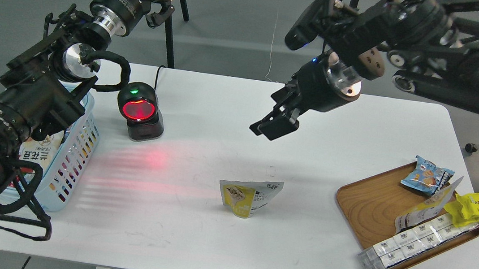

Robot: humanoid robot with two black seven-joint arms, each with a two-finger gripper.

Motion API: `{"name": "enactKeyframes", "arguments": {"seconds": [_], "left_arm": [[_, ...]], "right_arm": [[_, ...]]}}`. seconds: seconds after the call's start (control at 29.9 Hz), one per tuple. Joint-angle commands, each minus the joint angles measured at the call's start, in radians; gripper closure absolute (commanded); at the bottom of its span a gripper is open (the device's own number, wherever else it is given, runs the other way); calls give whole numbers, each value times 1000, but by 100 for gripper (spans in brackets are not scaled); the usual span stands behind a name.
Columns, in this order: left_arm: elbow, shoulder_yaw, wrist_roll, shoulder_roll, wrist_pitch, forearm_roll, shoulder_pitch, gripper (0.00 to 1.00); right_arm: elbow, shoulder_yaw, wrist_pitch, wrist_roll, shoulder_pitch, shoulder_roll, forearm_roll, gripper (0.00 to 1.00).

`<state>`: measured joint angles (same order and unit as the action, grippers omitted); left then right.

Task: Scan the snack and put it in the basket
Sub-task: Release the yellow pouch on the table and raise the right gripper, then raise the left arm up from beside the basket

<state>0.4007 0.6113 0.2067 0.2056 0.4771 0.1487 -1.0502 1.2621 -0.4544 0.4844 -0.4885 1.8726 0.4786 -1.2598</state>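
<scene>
1. Head view takes in the white table (313, 116) first, the largest thing here; it carries everything else.
2. The light blue basket (79, 152) sits at the table's left edge, partly hidden by the left arm, with a packet already inside.
3. The wooden tray (362, 202) at the right holds other packets, none of them the target.
4. The scanner (139, 112) stands near the basket, its red window glowing toward the table's middle and casting red light across the surface.
5. The right pincer (274, 127) hangs in the air above the table centre, empty; how far apart its fingers are, end-on I cannot tell for certain. The left pincer (159, 8) is raised beyond the table's far edge, fingers apart, holding nothing.
6. The snack (249, 196) lies alone on the table, below and slightly left of the right pincer, well apart from basket and tray. It seems propped on its lower edge, long axis running left to right, yellow nut picture at left, white printed part at right.
7. Judgement: the grasp comes next. With the fingers spread, descend straight, pinch across the short axis near the upper edge, leaving the printed side clear to face the scanner.
</scene>
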Motion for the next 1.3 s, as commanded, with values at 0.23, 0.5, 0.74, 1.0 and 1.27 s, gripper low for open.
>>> {"name": "enactKeyframes", "arguments": {"seconds": [0.23,0.5,0.74,1.0,1.27], "left_arm": [[6,-70,-1,12,12,-1,-7,0],[17,-87,-3,52,12,-1,-68,0],[291,-139,-20,227,-43,-15,-83,0],[536,-206,-18,419,-55,-263,-86,0],[679,-200,-7,477,-55,-596,-157,0]], "right_arm": [[-89,149,4,0,-118,280,296,3],[-187,253,2,0,-237,423,568,2],[-338,284,-1,0,-340,426,885,2],[-507,301,4,0,-478,318,1239,2],[-684,529,4,0,-706,201,1493,2]]}}
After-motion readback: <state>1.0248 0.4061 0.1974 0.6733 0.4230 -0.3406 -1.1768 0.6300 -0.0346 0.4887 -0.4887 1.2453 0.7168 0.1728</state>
